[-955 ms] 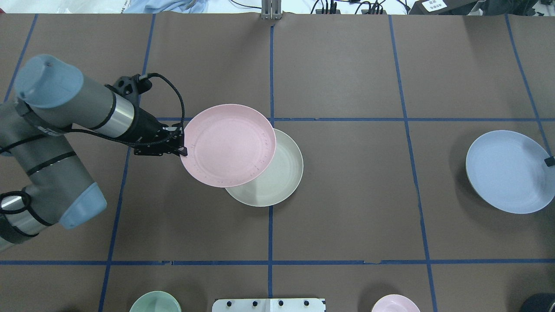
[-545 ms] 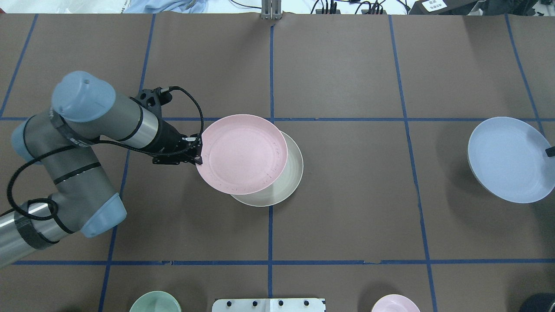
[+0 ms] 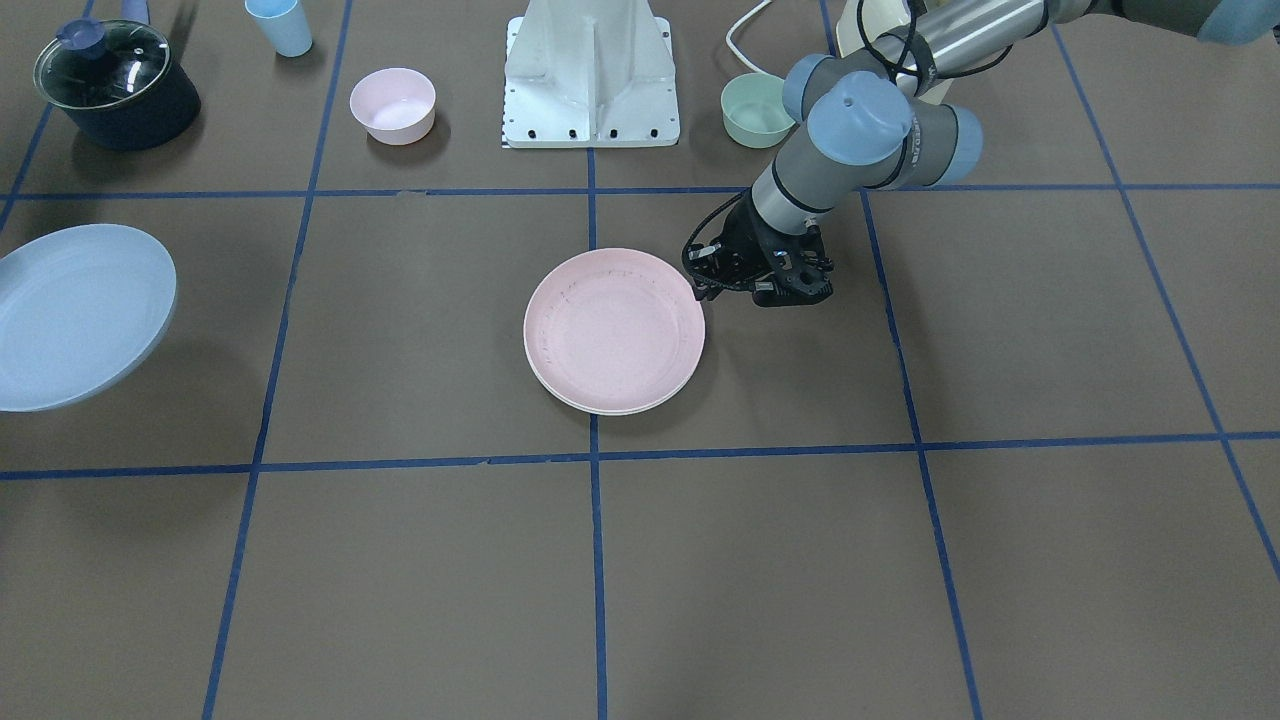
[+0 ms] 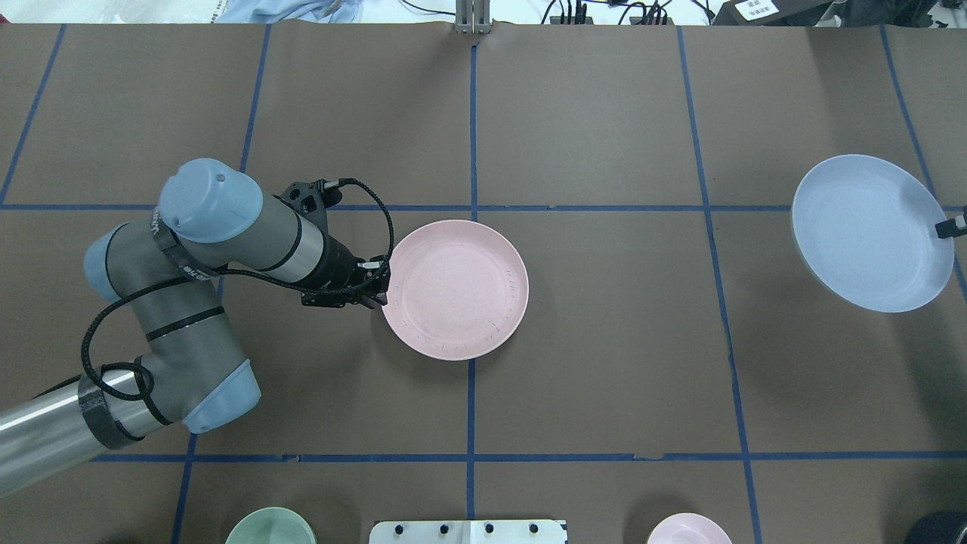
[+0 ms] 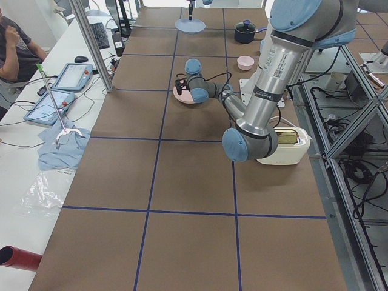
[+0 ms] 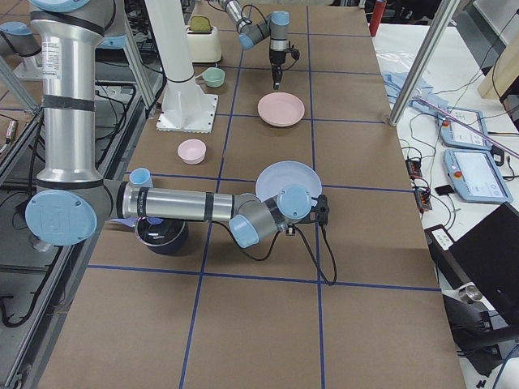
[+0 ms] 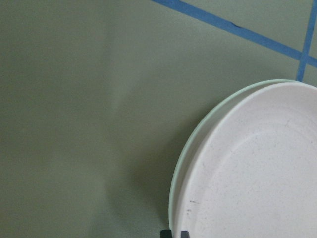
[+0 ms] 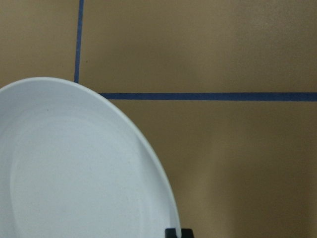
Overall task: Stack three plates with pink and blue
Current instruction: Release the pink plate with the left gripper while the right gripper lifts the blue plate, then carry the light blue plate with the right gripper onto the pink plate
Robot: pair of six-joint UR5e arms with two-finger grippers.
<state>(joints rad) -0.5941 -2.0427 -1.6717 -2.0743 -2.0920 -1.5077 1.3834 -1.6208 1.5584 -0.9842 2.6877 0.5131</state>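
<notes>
The pink plate (image 4: 453, 289) lies nested on the cream-green plate at the table's middle. Only a thin cream-green rim shows in the front view (image 3: 600, 411) and the left wrist view (image 7: 185, 161). My left gripper (image 4: 381, 283) is opening on the pink plate's left rim (image 7: 237, 188), low at the stack. My right gripper (image 4: 950, 227) is shut on the rim of the blue plate (image 4: 869, 230) and holds it tilted above the table at the far right. The blue plate also shows in the front view (image 3: 75, 315) and the right wrist view (image 8: 74, 168).
Along the robot's side stand a mint bowl (image 3: 757, 110), a small pink bowl (image 3: 393, 103), a blue cup (image 3: 279, 25), a dark pot with a glass lid (image 3: 115, 85) and the white robot base (image 3: 592, 75). Blue tape lines cross the brown table.
My left gripper carried the pink plate right and down until it covers the cream-green plate. My right gripper raised the blue plate and moved it away from the robot.
</notes>
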